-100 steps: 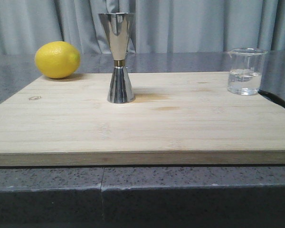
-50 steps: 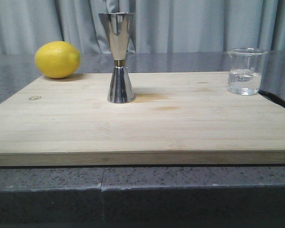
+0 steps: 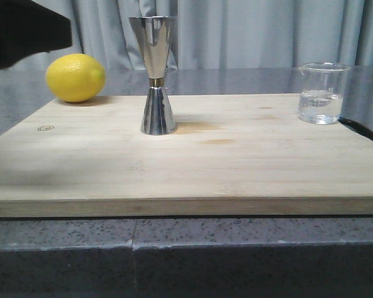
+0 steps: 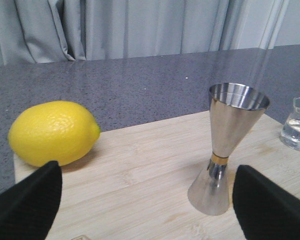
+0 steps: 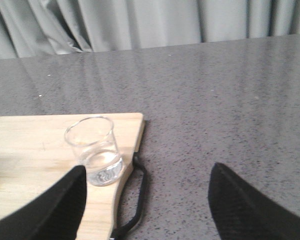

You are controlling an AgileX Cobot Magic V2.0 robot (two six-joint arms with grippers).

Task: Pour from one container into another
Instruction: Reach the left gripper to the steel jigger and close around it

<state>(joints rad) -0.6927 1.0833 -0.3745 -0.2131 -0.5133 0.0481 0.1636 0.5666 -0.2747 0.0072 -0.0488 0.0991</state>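
On the pale wooden cutting board that covers most of the dark speckled bench, you have the three things of the scene, all standing apart from one another. Near the board's middle the steel jigger stands upright on its smaller cone, its wider cup open upward, a gold band at its narrow waist. At the board's far right corner sits the small glass beaker, upright, with clear liquid filling roughly its lower half. At the far left corner rests a yellow lemon, which has no part in the pour. Your left tool hovers low over the board with its dark fingers spread wide, the jigger just ahead and nearer its right-hand finger; it grips nothing. From the front, only a dark blurred block of that arm shows at the upper left. Your right tool is likewise spread and empty, facing the beaker, which sits close ahead of its left-hand finger and does not touch it. A dark cord loops off the board's corner beside the beaker. By my reading, the task is at its very start: nothing is grasped, nothing poured. Still to come are closing on the beaker, lifting it, carrying it across to the jigger and tipping it.
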